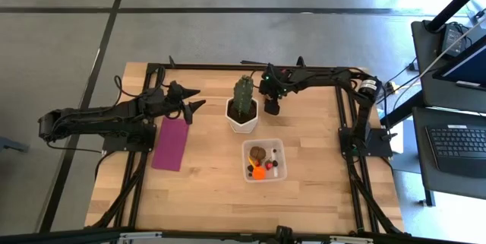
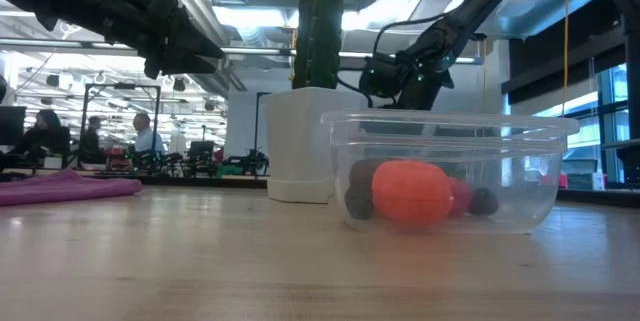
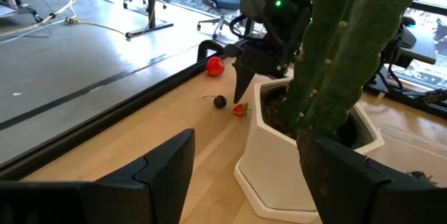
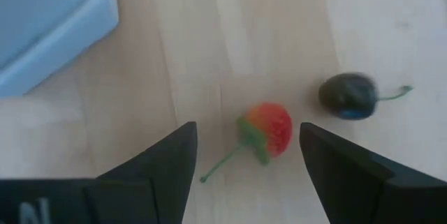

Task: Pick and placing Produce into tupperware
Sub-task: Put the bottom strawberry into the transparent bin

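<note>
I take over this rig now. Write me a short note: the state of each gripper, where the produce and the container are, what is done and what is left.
Right gripper: open, empty, low over the table to the right of the cactus pot, fingers either side of a small red piece with a green stem.
Left gripper: open, empty, waiting above the table over the magenta mat.
Container: in front of the pot, holding an orange piece, a brown one and a few small dark and red ones.
Left to do: the red piece, a dark one beside it and a red one by the table's back edge.
</note>
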